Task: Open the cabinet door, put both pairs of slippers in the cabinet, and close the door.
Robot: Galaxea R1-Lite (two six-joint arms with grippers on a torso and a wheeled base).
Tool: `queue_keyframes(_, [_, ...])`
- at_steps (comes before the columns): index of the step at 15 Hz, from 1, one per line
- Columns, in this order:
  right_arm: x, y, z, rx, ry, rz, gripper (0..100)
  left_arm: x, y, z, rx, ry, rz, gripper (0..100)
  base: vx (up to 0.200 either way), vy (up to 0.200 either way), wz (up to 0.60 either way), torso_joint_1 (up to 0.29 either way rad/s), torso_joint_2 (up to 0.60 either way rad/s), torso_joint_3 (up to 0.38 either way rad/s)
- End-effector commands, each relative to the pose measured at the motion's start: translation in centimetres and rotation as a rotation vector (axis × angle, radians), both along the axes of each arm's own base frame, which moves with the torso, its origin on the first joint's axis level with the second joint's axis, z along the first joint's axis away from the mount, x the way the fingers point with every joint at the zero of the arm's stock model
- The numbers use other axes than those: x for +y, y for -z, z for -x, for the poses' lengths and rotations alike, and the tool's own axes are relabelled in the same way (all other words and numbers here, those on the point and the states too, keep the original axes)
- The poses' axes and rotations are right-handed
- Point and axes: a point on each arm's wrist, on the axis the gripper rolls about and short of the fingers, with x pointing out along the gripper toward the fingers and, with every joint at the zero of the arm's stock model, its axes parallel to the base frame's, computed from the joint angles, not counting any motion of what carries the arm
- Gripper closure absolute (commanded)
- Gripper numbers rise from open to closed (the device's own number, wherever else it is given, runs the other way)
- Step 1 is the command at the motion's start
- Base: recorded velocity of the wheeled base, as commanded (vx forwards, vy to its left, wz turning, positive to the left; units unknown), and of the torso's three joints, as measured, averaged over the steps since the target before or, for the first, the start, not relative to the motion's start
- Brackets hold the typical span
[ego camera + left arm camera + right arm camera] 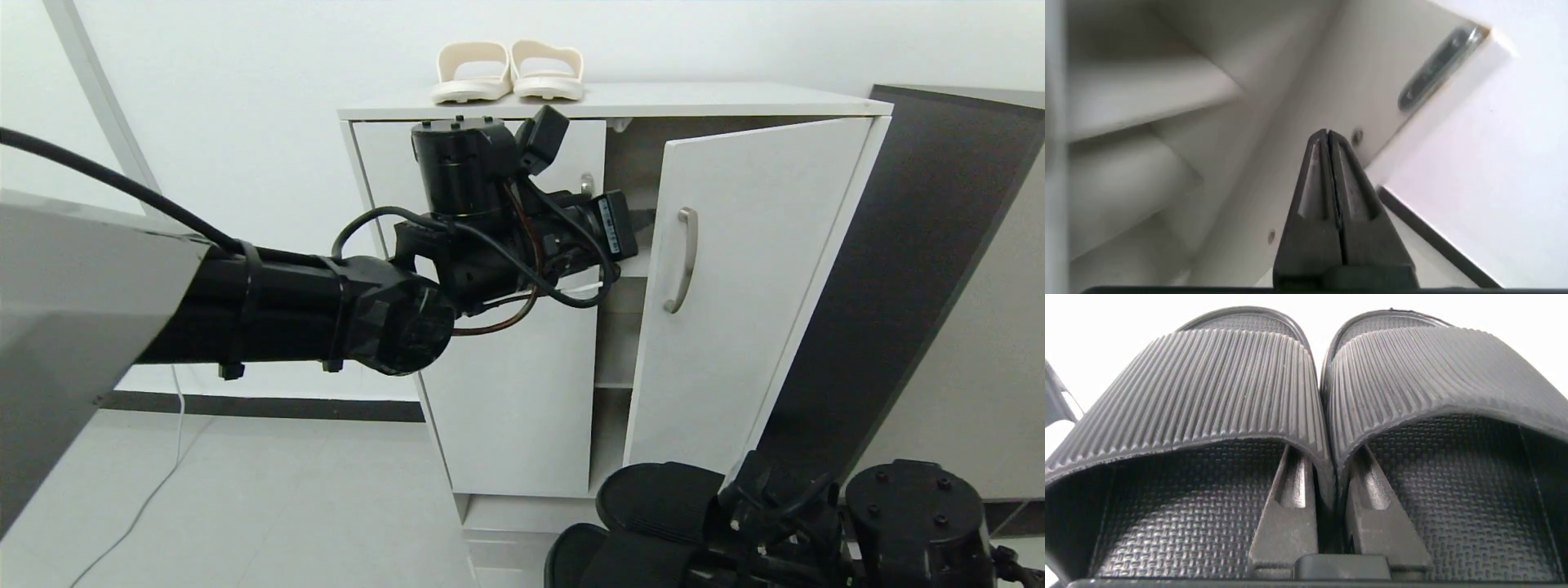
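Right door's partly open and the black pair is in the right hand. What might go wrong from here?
The right door stands only ajar, with the left arm in the gap; the black slippers may hit the door edge or that arm going in.
The right hand pinches only the pair's touching strap walls, one finger inside each slipper, so one could slide loose.
The left hand, shut, is off the handle, so the door might swing back.

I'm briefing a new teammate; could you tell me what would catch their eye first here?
A pair of cream slippers sits on top of the white cabinet, whose right-hand door stands ajar. The left gripper, shut, points into the gap, while the right gripper pinches the black slippers lower down.
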Motion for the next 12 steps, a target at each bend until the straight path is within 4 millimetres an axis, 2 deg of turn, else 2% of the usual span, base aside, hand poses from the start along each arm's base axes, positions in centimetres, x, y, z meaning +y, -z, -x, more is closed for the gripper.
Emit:
queue_keyframes(1, [0.1,0.2,0.1,0.006,-0.007,0.007,100,-1.2,0.6,1.3,-0.007,0.043,0.007,100,0.0,0.0,0.0,0.0,0.0,0.0])
queue_keyframes(3, [0.2,0.3,0.3,0.009,-0.017,0.011,100,-3.1,1.1,3.1,-0.039,0.106,0.035,100,0.0,0.0,0.0,0.0,0.0,0.0])
queue_keyframes(6, [0.3,0.3,0.4,0.009,-0.025,0.011,100,-3.5,1.5,3.3,-0.033,0.116,0.032,100,0.0,0.0,0.0,0.0,0.0,0.0])
queue_keyframes(10, [0.3,0.3,0.4,0.008,-0.025,0.01,100,-2.7,1.7,2.8,-0.039,0.09,0.034,100,0.0,0.0,0.0,0.0,0.0,0.0])
queue_keyframes(12, [0.3,0.3,0.3,0.006,-0.016,0.007,100,-1.1,0.1,2.7,-0.086,-0.01,0.063,100,0.0,0.0,0.0,0.0,0.0,0.0])
